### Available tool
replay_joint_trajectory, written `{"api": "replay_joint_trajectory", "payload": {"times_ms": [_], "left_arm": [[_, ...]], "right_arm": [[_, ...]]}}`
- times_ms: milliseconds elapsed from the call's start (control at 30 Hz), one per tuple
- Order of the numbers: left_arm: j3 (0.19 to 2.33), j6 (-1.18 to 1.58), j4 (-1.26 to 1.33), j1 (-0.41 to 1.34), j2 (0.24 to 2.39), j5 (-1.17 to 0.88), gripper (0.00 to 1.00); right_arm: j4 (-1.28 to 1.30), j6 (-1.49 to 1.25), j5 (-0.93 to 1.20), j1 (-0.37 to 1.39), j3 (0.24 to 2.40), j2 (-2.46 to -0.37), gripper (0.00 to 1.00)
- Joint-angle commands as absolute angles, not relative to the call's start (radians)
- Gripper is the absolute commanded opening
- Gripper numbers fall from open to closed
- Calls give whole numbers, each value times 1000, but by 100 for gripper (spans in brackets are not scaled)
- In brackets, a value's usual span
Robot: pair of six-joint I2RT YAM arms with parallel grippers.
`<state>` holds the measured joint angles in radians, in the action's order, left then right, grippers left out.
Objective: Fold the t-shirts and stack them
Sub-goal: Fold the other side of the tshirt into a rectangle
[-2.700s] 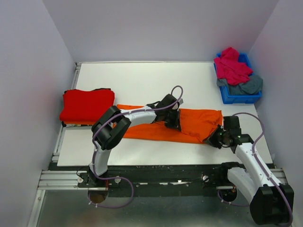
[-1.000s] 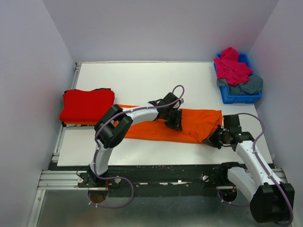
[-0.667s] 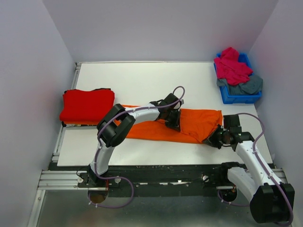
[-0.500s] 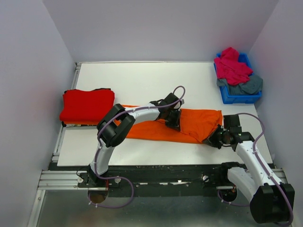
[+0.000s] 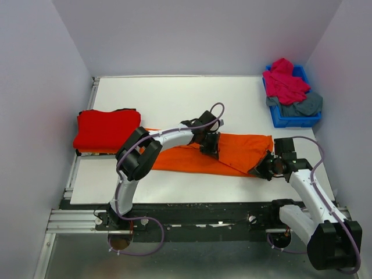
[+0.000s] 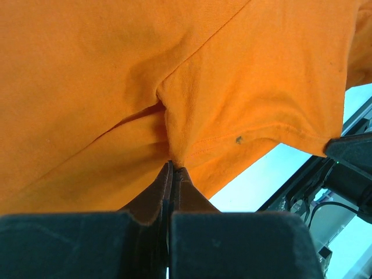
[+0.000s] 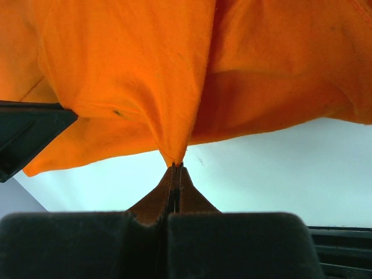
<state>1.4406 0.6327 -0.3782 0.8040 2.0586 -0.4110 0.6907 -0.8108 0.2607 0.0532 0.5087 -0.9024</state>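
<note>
Two pinches on the orange t-shirt (image 5: 241, 148), lying across the table (image 5: 174, 99) middle: left gripper (image 5: 210, 146) clamped on a mid-cloth fold, right gripper (image 5: 263, 169) clamped on the right-hand edge (cloth tented at both).

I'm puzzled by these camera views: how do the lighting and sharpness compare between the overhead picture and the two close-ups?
Top external view: even, soft light, no glare, everything sharp. Left wrist view: the orange t-shirt fills the frame, its hem stitching crisp, while the near black fingers are dark and featureless. Right wrist view: the table looks tinted pale cyan.
</note>
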Motion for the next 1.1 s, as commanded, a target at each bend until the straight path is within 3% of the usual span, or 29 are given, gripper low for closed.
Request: {"api": "replay_joint_trajectory", "payload": {"times_ms": [0, 500, 600, 733, 900, 933, 1067], "left_arm": [[1459, 617, -423, 788, 2010, -457, 0], [1508, 611, -453, 761, 2042, -523, 0], [1506, 603, -462, 761, 2046, -494, 0], [1480, 594, -462, 762, 2030, -450, 16], [1467, 575, -480, 765, 2016, -428, 38], [1459, 572, -482, 765, 2005, -416, 39], [1451, 560, -512, 765, 1954, -358, 40]], "right_arm": [[713, -799, 296, 55, 543, -917, 1], [727, -815, 304, 55, 534, -907, 3], [729, -818, 287, 55, 506, -891, 9], [675, -856, 308, 55, 410, -862, 15], [632, -877, 313, 55, 356, -810, 32], [655, -865, 290, 55, 379, -802, 39], [770, -824, 157, 55, 506, -772, 40]]}}
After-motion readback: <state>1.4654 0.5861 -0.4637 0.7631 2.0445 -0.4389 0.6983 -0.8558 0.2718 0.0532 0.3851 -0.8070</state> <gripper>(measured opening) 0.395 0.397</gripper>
